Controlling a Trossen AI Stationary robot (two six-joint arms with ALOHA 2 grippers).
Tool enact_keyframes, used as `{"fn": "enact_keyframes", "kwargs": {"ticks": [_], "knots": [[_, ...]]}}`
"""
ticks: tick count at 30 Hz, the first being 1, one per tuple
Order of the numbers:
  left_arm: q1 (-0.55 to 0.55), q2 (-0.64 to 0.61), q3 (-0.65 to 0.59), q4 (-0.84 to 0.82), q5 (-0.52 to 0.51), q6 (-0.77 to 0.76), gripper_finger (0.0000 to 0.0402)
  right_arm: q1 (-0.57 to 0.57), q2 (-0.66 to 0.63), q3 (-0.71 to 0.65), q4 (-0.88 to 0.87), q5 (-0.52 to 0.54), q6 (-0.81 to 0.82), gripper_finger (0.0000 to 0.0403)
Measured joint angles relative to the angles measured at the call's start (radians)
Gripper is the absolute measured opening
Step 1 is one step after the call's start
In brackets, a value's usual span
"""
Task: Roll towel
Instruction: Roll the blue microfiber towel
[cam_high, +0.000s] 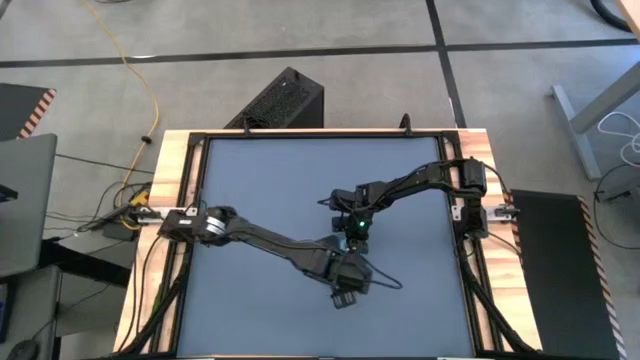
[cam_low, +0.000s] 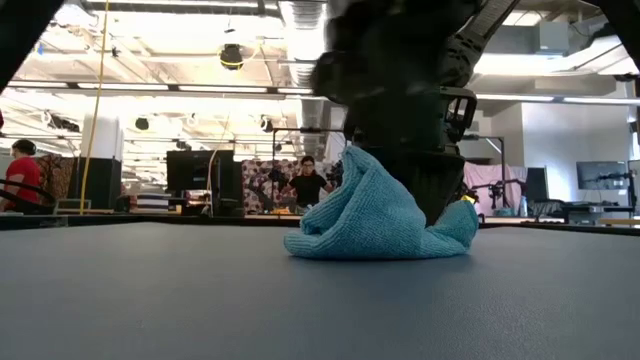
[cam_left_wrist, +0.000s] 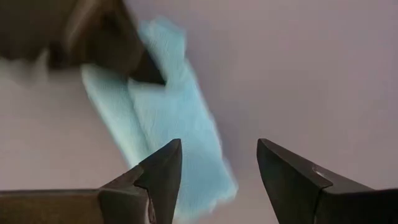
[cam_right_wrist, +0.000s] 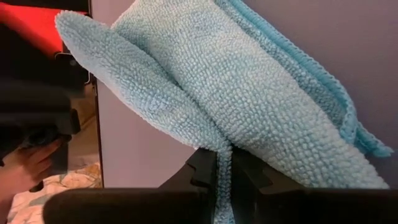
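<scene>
Towel (cam_right_wrist: 261, 99) pinched in right claw (cam_right_wrist: 224, 171); high view hides it.

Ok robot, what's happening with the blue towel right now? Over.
Right gripper shut on the towel, pinching a fold, cloth bunched up on the table. Left gripper open just above the towel. Nothing in the way.

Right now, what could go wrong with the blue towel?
1. The right tool pinches only a thin fold of the towel. It might slip out, and the lifted part could flop back down.
2. The left tool is open above the towel's other end without holding it, so that end could slide on the table and the roll come out crooked.
3. Both arms are very close together over the towel and could bump.
</scene>
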Motion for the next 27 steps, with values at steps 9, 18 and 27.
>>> {"fn": "enact_keyframes", "kwargs": {"ticks": [9, 18, 27], "knots": [[0.018, 0.106, 0.185, -0.178, -0.073, 0.061, 0.0196, 0.000, 0.000, 0.000, -0.011, 0.009, -0.004, 0.0056], [0.018, 0.108, 0.056, -0.129, -0.053, 0.063, 0.0196, 0.003, 0.000, 0.001, -0.028, 0.053, -0.017, 0.0056], [0.010, 0.104, -0.060, -0.104, -0.037, 0.023, 0.0196, 0.013, 0.000, 0.001, -0.031, 0.061, -0.025, 0.0056]]}}
